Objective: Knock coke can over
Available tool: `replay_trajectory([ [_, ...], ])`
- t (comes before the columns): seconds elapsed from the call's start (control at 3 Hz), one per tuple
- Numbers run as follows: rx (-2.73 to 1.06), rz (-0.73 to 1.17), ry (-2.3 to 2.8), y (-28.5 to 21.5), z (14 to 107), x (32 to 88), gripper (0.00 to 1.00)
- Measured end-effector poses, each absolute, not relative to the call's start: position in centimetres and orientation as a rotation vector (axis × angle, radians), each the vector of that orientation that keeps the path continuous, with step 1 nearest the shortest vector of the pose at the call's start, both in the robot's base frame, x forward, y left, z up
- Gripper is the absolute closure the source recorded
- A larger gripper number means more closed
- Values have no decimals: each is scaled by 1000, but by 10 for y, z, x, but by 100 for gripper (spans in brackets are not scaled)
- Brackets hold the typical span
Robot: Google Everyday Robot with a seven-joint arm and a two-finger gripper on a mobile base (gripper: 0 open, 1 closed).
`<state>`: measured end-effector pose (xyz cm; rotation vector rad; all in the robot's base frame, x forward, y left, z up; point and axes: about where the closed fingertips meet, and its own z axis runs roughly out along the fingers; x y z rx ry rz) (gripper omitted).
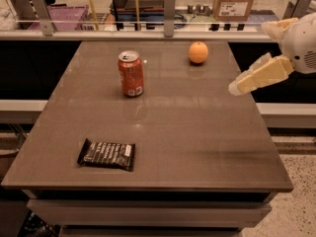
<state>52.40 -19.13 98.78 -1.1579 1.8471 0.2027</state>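
In the camera view, the small red-orange cylindrical metal coke can (131, 74) with a silver top stands upright on the far left part of the flat grey-brown table (197, 142), its white label patch low on the side facing the camera. A round orange fruit (198, 52) sits near the far edge, to the right of the can and well apart from it. A flat black snack wrapper (107, 154) lies near the front left corner, also well apart from the can.

The cream-coloured gripper (254, 77) hangs in the air at the right edge of the table, above the surface and pointing in towards the middle. It touches nothing, and nothing can be seen in its hold; how far open it is cannot be told from here. It is well apart from the can, with bare tabletop between them.

As for progress, I judge the task barely begun: the can is upright and untouched. What remains is most of the job, namely bringing the gripper across to the can's side and pushing it near the top until it tips.
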Motion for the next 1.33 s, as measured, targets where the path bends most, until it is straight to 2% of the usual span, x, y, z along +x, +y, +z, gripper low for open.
replay_trajectory([
  [0.67, -1142, 214, 1829, -184, 985, 525, 0],
  [1.33, -1075, 291, 1760, -147, 970, 535, 0],
])
